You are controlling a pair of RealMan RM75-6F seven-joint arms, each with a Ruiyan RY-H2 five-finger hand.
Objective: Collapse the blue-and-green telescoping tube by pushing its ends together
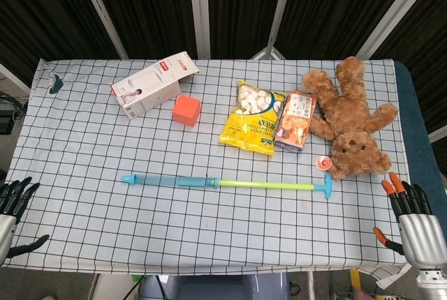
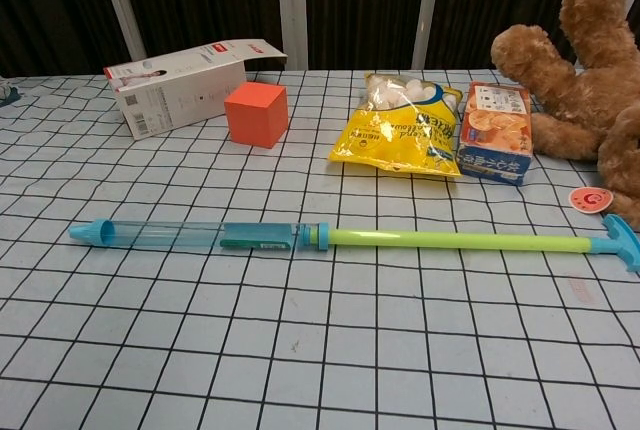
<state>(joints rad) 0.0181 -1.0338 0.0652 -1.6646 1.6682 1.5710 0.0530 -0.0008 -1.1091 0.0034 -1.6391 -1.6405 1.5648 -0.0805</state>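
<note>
Telescoping tube, fully extended between both empty, spread hands, left hand and right hand; likely light, rigid, slippery; grip end caps.

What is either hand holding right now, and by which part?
Nothing. The left hand and right hand are open at the table's near corners, away from the extended tube.

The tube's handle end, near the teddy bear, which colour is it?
Blue; the T-shaped handle caps the green rod, clearest in the chest view.

Checked table: tube, bear, snacks.
</note>
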